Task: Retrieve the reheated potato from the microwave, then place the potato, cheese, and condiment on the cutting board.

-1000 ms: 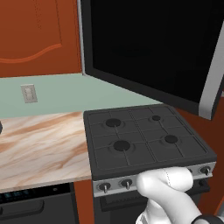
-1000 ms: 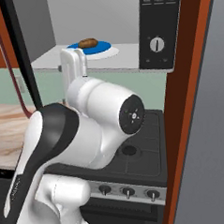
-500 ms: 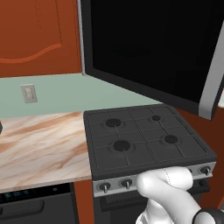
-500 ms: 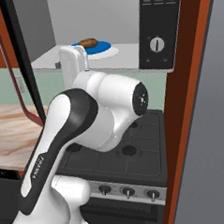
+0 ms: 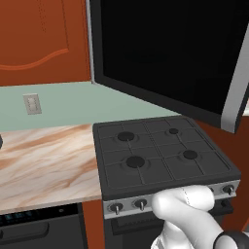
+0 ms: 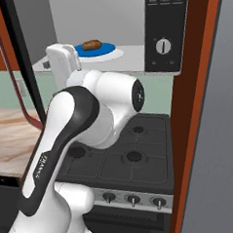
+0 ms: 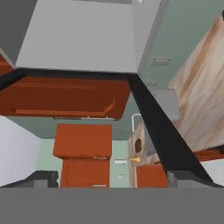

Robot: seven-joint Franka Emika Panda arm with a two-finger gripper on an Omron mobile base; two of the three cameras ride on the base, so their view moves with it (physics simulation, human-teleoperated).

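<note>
The microwave (image 6: 168, 32) stands open above the stove, its black glass door (image 5: 170, 48) swung out to the left. Inside, the tan-brown potato (image 6: 90, 44) lies on a blue plate (image 6: 104, 49). The arm's white hand (image 6: 61, 63) is raised at the left front of the opening, a little left of and below the potato. My gripper (image 7: 114, 179) is open, its fingertips (image 7: 41, 178) wide apart with nothing between them. Far off in the hand view, a small orange speck that may be the cheese (image 7: 135, 160) lies by a dark oval that may be the cutting board (image 7: 138, 145). The condiment is out of view.
A black gas stove (image 5: 160, 155) with front knobs sits under the microwave. A marbled counter (image 5: 44, 165) runs to its left, against a pale green wall. The open door's edge (image 6: 22, 65) hangs just left of the hand. A red-brown cabinet side (image 6: 196, 108) closes off the right.
The arm has rolled and folded over the stove, with its elbow now higher. The hand has shifted slightly left at the microwave's front. The gripper stays open.
</note>
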